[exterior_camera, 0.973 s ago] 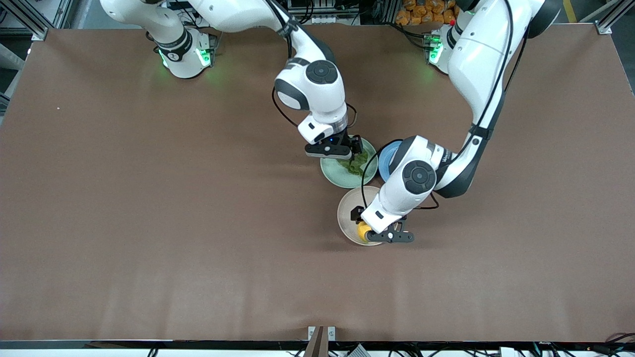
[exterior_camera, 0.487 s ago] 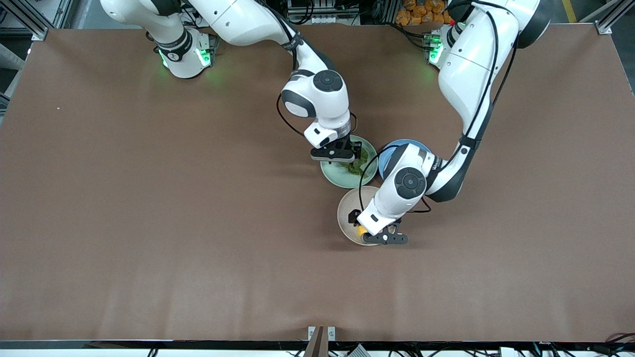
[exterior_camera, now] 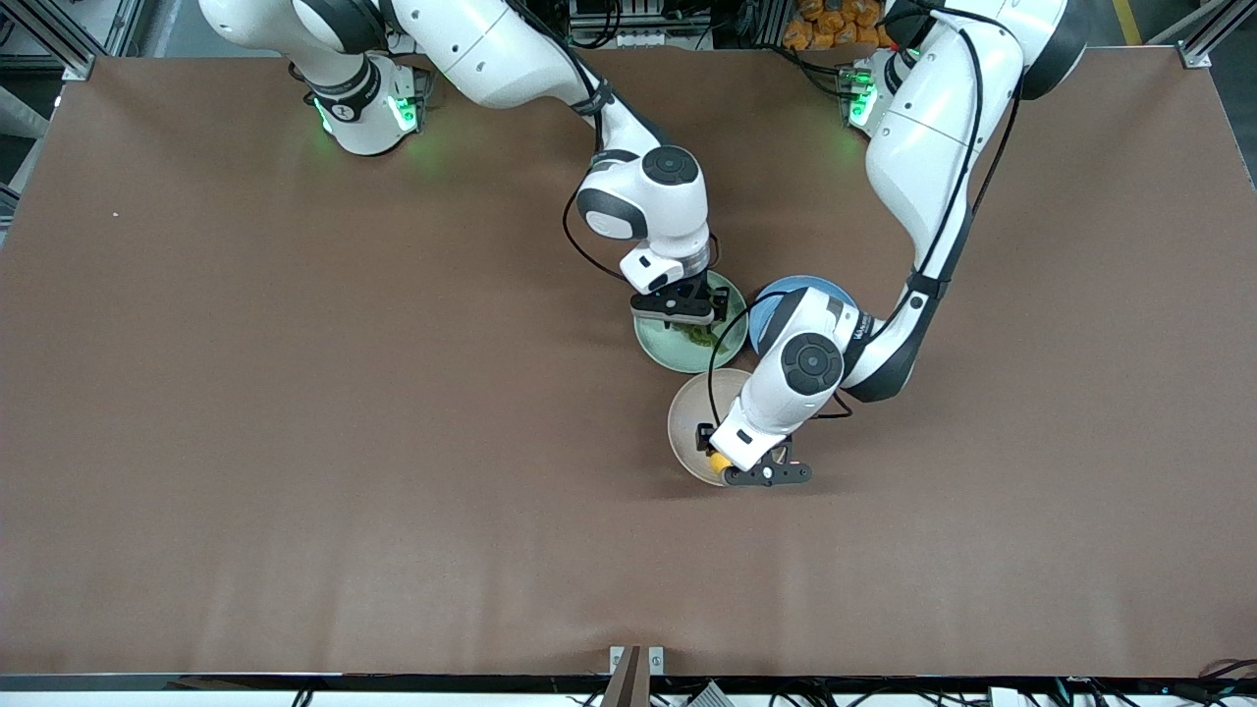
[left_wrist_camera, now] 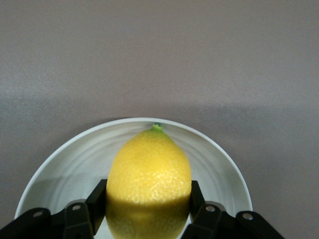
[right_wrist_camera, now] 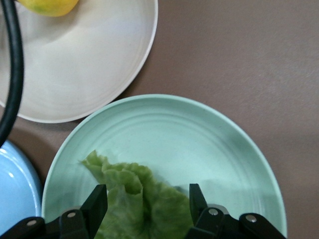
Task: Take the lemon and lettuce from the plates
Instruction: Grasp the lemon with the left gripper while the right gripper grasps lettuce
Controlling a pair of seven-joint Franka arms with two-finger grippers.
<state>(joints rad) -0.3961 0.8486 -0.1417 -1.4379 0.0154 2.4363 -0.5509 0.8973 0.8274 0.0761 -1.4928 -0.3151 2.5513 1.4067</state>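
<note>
The lemon [left_wrist_camera: 149,174] lies on the beige-white plate [left_wrist_camera: 219,164]; in the front view the lemon [exterior_camera: 720,462] is at that plate's [exterior_camera: 687,417] edge nearest the camera. My left gripper [left_wrist_camera: 148,199] is closed on the lemon, low over the plate, one finger on each side of it. The lettuce [right_wrist_camera: 134,199] lies on the mint green plate [right_wrist_camera: 199,139]. My right gripper [right_wrist_camera: 148,199] is open and low over it, its fingers straddling the leaf. In the front view the right gripper [exterior_camera: 692,319] hides most of the lettuce [exterior_camera: 702,337] on the mint plate [exterior_camera: 660,349].
A blue plate [exterior_camera: 800,287] lies beside the mint plate toward the left arm's end, partly under the left arm. The three plates crowd together mid-table, and the two wrists are close. A black cable [right_wrist_camera: 10,74] crosses the right wrist view.
Both grippers have come down onto their plates. The right gripper shifted toward the left arm's end over the lettuce. The left gripper sank around the lemon.
</note>
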